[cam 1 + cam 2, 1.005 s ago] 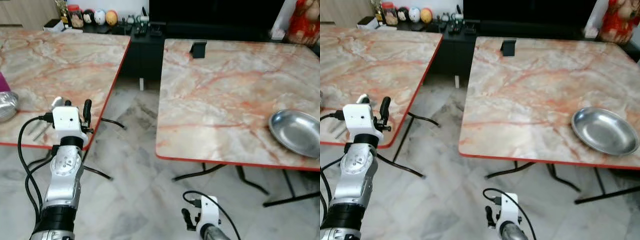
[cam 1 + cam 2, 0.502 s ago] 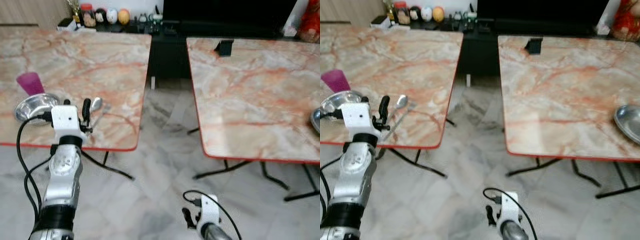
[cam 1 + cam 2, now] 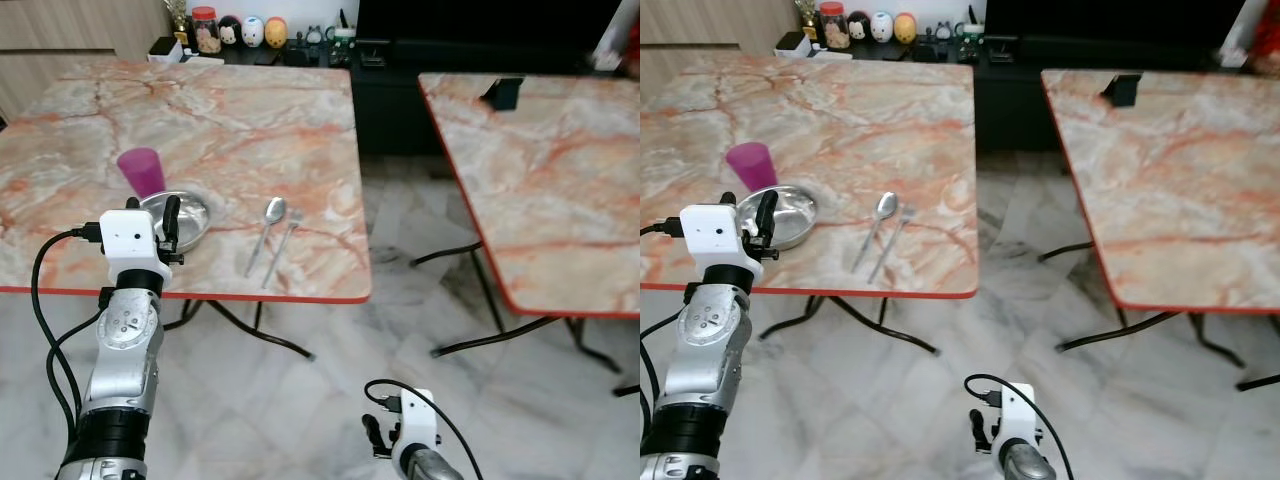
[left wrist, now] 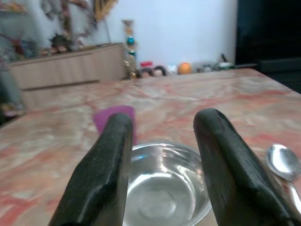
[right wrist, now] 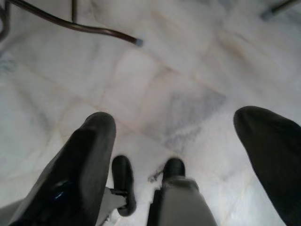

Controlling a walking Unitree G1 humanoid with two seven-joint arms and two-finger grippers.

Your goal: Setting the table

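On the left marble table point(image 3: 230, 120) stand a purple cup point(image 3: 141, 172) and a steel bowl point(image 3: 185, 216). A spoon point(image 3: 270, 225) and a fork point(image 3: 281, 250) lie side by side to the right of the bowl. My left gripper point(image 3: 165, 218) is raised at the table's near edge, just in front of the bowl. It is open and holds nothing; in the left wrist view its fingers point(image 4: 103, 160) frame the bowl point(image 4: 164, 193) and the cup point(image 4: 113, 120). My right gripper point(image 5: 176, 117) hangs low over the floor, open and empty.
A second marble table point(image 3: 560, 190) stands to the right, with a small black stand point(image 3: 501, 93) on its far side. A floor gap point(image 3: 400, 240) separates the two tables. A dark cabinet point(image 3: 390, 50) with jars and toys point(image 3: 240, 30) runs along the back wall.
The camera has swung left: the left table with cup, bowl, spoon and fork has come into the middle, and the right table's steel plate has left the frame. Both arms hold their pose.
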